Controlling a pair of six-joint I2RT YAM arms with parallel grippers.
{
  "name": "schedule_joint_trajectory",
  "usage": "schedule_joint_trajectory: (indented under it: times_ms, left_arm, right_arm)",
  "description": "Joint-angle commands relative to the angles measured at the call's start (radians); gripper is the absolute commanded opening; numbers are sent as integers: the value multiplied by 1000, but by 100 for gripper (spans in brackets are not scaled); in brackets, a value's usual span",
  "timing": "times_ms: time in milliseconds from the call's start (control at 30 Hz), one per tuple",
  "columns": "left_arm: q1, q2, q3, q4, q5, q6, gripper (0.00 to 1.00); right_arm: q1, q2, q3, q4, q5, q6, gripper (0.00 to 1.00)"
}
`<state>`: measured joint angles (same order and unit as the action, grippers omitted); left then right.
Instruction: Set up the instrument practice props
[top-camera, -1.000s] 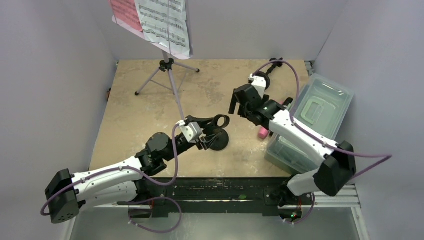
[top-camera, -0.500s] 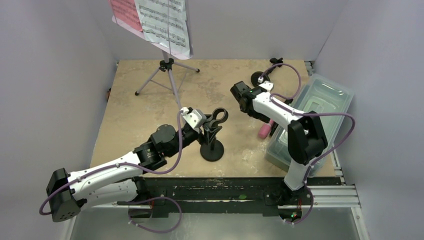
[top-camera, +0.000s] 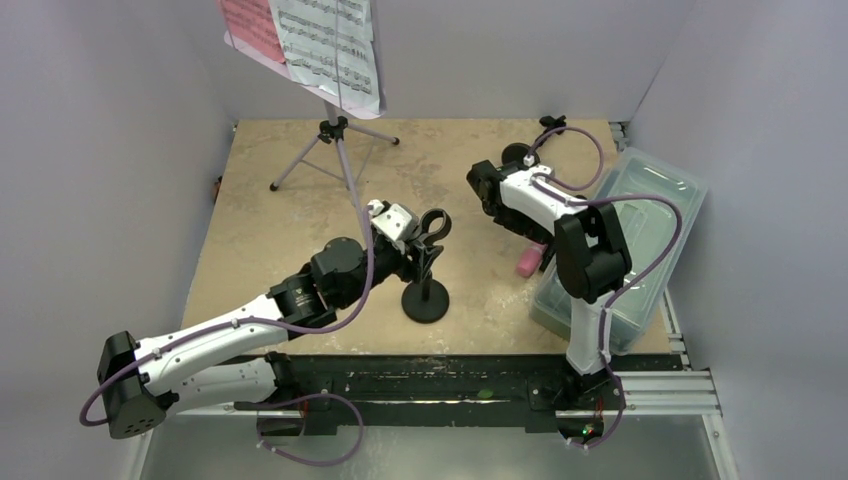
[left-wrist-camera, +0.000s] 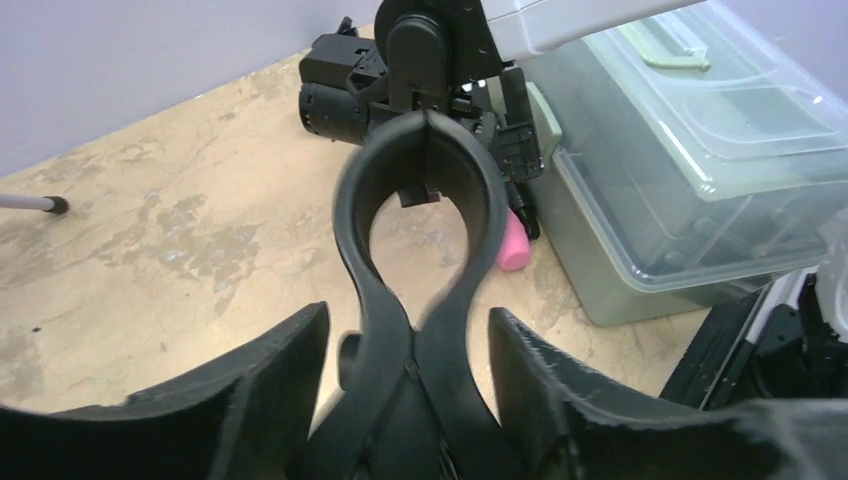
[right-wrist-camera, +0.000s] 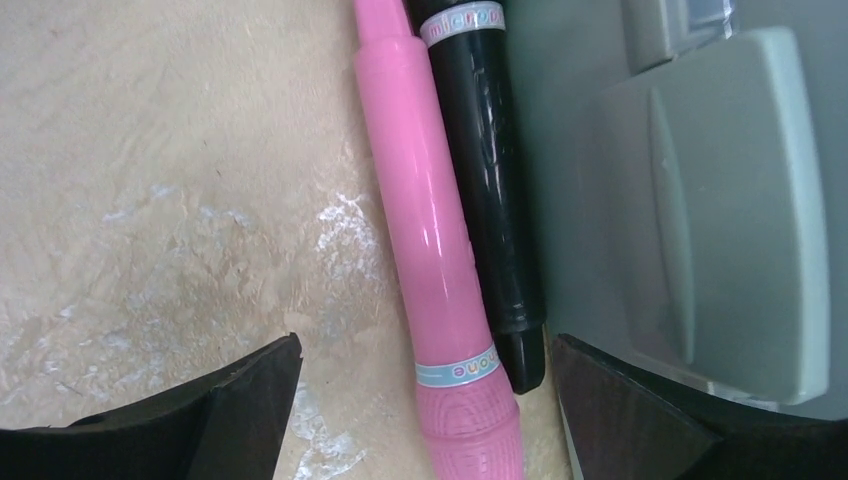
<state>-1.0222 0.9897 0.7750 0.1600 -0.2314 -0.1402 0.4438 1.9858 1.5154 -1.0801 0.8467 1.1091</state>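
Note:
A black round-based pole (top-camera: 425, 300) stands upright mid-table, its ring clip (top-camera: 433, 225) on top. My left gripper (top-camera: 418, 240) is open around the clip's stem (left-wrist-camera: 420, 170); its fingers (left-wrist-camera: 270, 380) stand apart from the stem on both sides. My right gripper (top-camera: 505, 210) is open and low over a pink microphone (right-wrist-camera: 430, 250) and a black microphone (right-wrist-camera: 490, 180), which lie side by side against the clear tub (right-wrist-camera: 720, 200). The pink one's end shows in the top view (top-camera: 528, 263). The lavender music desk's tripod (top-camera: 335, 140) stands far left with white (top-camera: 330, 45) and pink (top-camera: 248, 28) pages.
The clear plastic tub (top-camera: 640, 215) fills the right edge of the table. A second black round-based pole (top-camera: 515, 153) lies at the far side behind my right arm. Grey walls close in the table on three sides.
The pole was tilted in my left gripper; now it stands upright on its base with the fingers loose around it. My right arm folded in and the gripper dropped toward the microphones.

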Motion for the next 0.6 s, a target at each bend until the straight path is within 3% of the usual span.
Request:
schedule_joint_trajectory:
  times_ms: [0,100,333,567]
  left_arm:
    - [0,-1,80,-94,-54,-9,69]
    - [-1,-15,85,-111,-70,-13,83]
    - [-1,-44,83,-122,-85,-23,93]
    - [0,-56,85,-135,-126,-12,94]
  right_arm:
    - [-14,19,25,-79,7,86,99]
    - [-17,33,18,-103,-4,128,98]
    - [-27,30,-33,19,-70,84,90]
    - [-28,64,-76,125,-98,65,80]
